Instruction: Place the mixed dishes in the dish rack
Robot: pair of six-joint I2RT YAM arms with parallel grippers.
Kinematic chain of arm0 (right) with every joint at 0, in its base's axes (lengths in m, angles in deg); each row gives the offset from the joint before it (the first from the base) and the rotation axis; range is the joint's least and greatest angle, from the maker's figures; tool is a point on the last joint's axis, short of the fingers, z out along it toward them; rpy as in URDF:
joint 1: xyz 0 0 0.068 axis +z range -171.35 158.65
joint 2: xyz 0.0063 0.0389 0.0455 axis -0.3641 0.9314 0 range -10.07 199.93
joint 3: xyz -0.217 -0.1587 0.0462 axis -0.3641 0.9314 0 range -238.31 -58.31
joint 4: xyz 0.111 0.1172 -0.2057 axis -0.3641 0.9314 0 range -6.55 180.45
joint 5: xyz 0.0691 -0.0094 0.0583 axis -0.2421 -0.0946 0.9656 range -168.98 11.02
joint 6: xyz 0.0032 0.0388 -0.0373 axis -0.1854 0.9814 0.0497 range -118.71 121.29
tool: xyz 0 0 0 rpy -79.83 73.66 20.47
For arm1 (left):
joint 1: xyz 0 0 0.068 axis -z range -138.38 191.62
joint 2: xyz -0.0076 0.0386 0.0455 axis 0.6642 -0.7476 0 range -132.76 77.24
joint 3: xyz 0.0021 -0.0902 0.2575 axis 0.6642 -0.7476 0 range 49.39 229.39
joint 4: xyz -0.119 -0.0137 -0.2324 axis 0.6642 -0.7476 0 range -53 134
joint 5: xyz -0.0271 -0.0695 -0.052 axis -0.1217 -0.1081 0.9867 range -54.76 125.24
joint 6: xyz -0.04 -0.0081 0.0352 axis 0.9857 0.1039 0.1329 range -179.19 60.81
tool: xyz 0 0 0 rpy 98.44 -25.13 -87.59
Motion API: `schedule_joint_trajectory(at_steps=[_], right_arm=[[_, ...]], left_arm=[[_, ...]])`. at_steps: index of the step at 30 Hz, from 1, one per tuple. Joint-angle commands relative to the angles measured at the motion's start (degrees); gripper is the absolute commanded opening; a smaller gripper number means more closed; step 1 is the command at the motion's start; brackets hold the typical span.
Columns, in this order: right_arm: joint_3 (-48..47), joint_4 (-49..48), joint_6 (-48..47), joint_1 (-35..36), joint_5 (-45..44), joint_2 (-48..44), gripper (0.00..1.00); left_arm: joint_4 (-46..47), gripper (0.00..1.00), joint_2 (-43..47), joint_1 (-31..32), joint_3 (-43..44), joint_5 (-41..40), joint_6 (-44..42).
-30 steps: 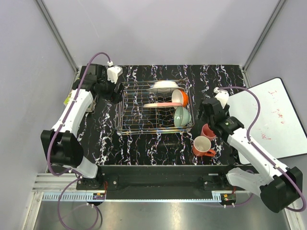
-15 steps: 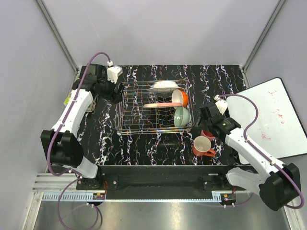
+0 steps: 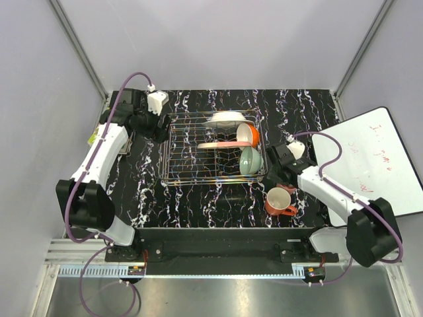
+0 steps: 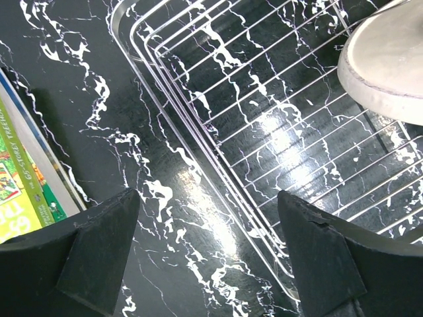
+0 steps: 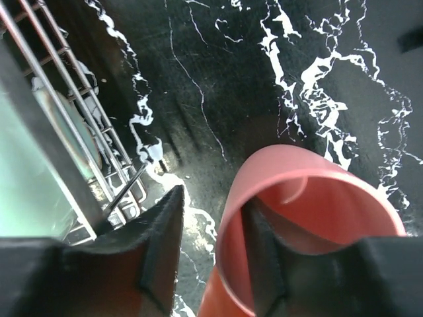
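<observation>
Marbled table (image 5: pixel 218 59): right gripper (image 5: pixel 211 201) straddles pink cup (image 5: pixel 330 198) rim (jaws apart).

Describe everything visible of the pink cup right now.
The pink cup is smooth, glossy salmon-pink, ceramic by its look, with a thin round rim; no handle shows. Its open mouth faces the right wrist camera. It stands outside the dish rack, beside it on the black marbled table. The right gripper straddles its wall, one finger inside, one outside with a gap showing. From above the arm mostly hides it.
</observation>
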Motion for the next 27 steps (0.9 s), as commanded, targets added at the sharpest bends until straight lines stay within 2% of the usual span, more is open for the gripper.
schedule_joint_trajectory(at_steps=[1,2,6,12,16,17,18,19,20,23,24,26,27], right_arm=[[-0.03,-2.95,1.21,0.07,-1.64,0.22,0.35],[-0.21,-2.95,1.04,0.07,-2.08,-0.13,0.23],[-0.91,-2.69,-0.19,0.07,-4.90,-5.47,0.00],[-6.69,0.20,-2.39,0.07,-8.59,-15.23,0.00],[-10.58,-2.58,-3.09,0.07,-5.27,-20.60,0.00],[-10.49,-5.29,-3.70,0.07,-0.99,-21.92,0.00],[-9.01,-13.59,-4.23,0.07,2.01,-24.28,0.00],[-8.39,-17.93,-5.54,0.07,8.83,-25.17,0.00],[-8.21,-21.54,-5.56,0.07,11.51,-25.44,0.00],[-9.70,-32.45,-4.41,0.07,23.28,-22.03,0.00],[-11.44,-37.00,-3.80,0.07,26.79,-18.54,0.00],[-12.25,-42.64,-0.56,0.16,35.06,-15.00,0.00],[-12.25,-49.37,0.85,-0.01,37.70,-11.77,0.00]], left_arm=[[1.14,0.89,3.76,-0.33,-0.21,2.53,1.80],[1.14,0.89,3.85,-0.33,-0.12,2.80,1.98],[1.14,0.93,4.55,-0.33,0.31,3.76,2.50],[0.96,0.99,4.99,-0.85,2.68,6.13,4.61],[-0.79,0.99,5.08,-1.91,6.81,13.42,7.33],[-1.58,0.99,5.26,-2.17,8.82,15.52,8.04],[-1.76,0.99,5.95,-2.35,9.45,19.02,8.22],[-1.94,0.99,6.48,-2.35,9.98,20.54,8.13],[-2.11,0.99,6.92,-2.35,10.85,21.77,8.48],[-3.16,0.99,7.72,-3.05,12.62,29.40,10.40],[-3.43,0.99,7.72,-3.92,12.97,35.70,11.20],[-3.52,0.99,7.46,-4.89,13.58,41.88,13.56],[-3.52,0.99,7.02,-5.51,13.85,46.17,14.36]])
